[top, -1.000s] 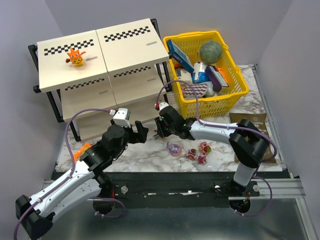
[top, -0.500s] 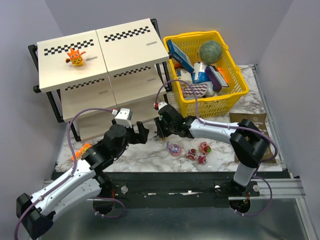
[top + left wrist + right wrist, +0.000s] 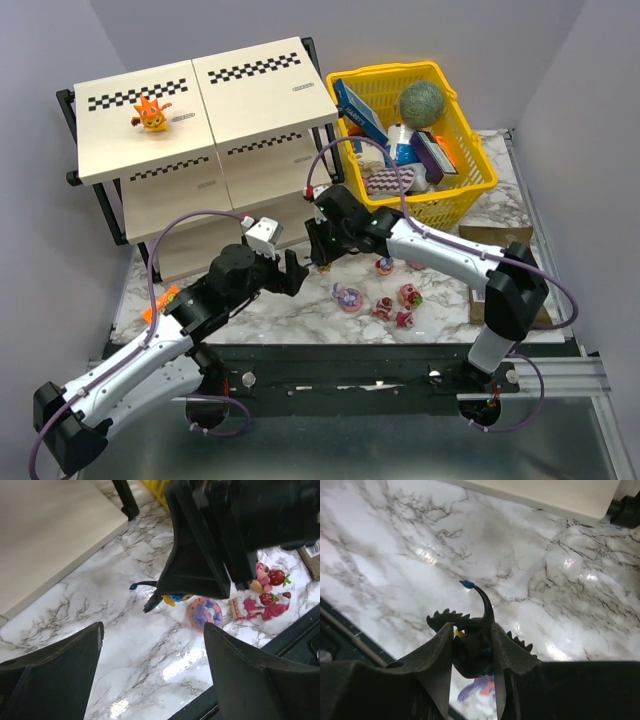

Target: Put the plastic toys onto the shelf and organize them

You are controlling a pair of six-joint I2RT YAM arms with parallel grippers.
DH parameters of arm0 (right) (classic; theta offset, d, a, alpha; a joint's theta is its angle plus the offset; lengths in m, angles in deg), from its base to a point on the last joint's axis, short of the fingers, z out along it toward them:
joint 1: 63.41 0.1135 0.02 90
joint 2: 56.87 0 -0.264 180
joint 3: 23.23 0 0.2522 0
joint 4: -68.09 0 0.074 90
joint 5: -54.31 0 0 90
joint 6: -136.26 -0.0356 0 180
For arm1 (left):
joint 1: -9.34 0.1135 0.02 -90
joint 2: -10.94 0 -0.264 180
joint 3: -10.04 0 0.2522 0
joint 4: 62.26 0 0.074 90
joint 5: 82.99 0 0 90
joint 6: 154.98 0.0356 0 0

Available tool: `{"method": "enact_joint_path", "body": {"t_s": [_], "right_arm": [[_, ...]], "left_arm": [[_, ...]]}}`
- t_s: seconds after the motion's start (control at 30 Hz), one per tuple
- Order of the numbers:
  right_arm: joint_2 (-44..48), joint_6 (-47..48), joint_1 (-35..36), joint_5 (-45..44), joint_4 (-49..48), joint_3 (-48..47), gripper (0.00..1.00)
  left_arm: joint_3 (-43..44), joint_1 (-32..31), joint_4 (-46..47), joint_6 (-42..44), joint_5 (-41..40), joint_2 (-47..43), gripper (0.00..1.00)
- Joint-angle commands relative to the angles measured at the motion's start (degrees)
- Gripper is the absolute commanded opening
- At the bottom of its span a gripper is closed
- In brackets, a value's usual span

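The worktop (image 3: 125,630) is finished in glossy marble pattern; the shelf (image 3: 240,95) is faced with matt beige panels; the fingers (image 3: 435,665) are moulded in matt black plastic.

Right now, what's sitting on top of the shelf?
One orange toy stands on top of the shelf, on its left panel. Nothing else shows up there. The top panels cover most of the lower tiers, so anything sitting down there is hidden.

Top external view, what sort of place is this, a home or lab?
Likely a robot lab cell: left arm and right arm bolted to a metal frame, plain walls boxing in a marble-look table, a staged shelf and yellow basket.
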Motion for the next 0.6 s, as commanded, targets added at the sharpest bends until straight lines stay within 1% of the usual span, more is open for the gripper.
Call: {"method": "enact_joint_path", "body": {"t_s": [0.0,0.03,0.1,0.17,0.23,0.3,0.43,0.57], "right_arm": [[3.8,-1.2,-0.6,3.0,13.4,-8.1,0.16],[3.9,-1.5,-0.7,3.2,14.9,-10.4,0.16],[3.9,-2.5,-1.4,4.7,19.1,-12.4,0.16],[4.4,-4.0,-1.9,6.5,21.5,-14.6,0.16],[4.9,-4.5,-2.4,8.6,23.6,-15.5,0.16],[5.1,-4.6,-2.5,9.0,26.6,-18.2,0.16],[5.6,-4.8,-2.8,9.9,30.1,-21.4,0.16],[6.0,-5.4,-2.8,10.6,31.7,-22.8,0.16]], "left_arm": [[3.3,-0.3,-1.0,4.6,5.3,0.0,0.86],[3.7,-0.3,-1.3,5.4,5.3,-0.1,0.83],[5.0,-0.2,-1.4,6.0,5.3,-0.4,0.8],[5.3,-0.2,0.3,6.7,9.3,-0.7,0.76],[6.2,-0.2,0.5,7.6,10.2,-0.4,0.74],[9.0,-0.2,-1.0,9.7,9.6,0.5,0.72],[11.9,-0.2,-0.8,12.2,10.4,1.5,0.7],[14.5,-0.2,-1.1,14.2,13.8,4.0,0.69]]}}
